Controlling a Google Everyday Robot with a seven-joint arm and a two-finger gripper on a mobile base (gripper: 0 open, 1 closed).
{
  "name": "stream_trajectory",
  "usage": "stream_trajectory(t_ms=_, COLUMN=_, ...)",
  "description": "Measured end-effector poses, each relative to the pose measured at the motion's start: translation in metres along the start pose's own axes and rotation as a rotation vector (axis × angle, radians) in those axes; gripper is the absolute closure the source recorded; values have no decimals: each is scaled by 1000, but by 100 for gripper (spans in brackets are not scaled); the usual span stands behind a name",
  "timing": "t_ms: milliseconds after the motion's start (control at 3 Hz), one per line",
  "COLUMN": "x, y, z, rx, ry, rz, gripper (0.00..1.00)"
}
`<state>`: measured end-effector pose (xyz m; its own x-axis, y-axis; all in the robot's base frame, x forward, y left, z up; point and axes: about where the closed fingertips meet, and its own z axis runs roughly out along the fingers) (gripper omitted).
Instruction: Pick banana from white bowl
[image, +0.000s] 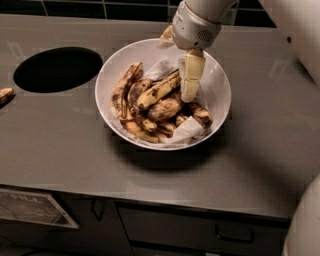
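Note:
The white bowl (215, 75) stands in the middle of the grey counter, lined with crumpled white paper and holding several bananas. The banana (156, 91), the longest and yellowest one with brown speckles, lies diagonally across the top of the pile. Its upper right end reaches towards my gripper. The darker, browner bananas lie around and under it. My gripper (189, 96) comes down from the top into the right half of the bowl. Its cream tip sits just right of the banana's upper end, over the brown bananas there. It holds nothing that I can see.
A dark round hole (57, 69) is cut into the counter left of the bowl. A loose banana piece (5, 95) lies at the left edge. Black tiles run along the back. My white arm (300, 35) fills the right side. Drawers (200, 227) sit below the counter's front edge.

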<state>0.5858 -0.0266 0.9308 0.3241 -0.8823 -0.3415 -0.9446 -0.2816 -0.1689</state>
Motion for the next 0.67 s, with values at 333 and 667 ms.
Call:
stream_trajectory(t_ms=333, x=4, y=-1, z=7, rx=-14, ry=-13, rz=-2, gripper=19)
stream_trajectory(t_ms=667, x=4, y=0, z=6, rx=-17, ry=-6, rz=-3, gripper=34)
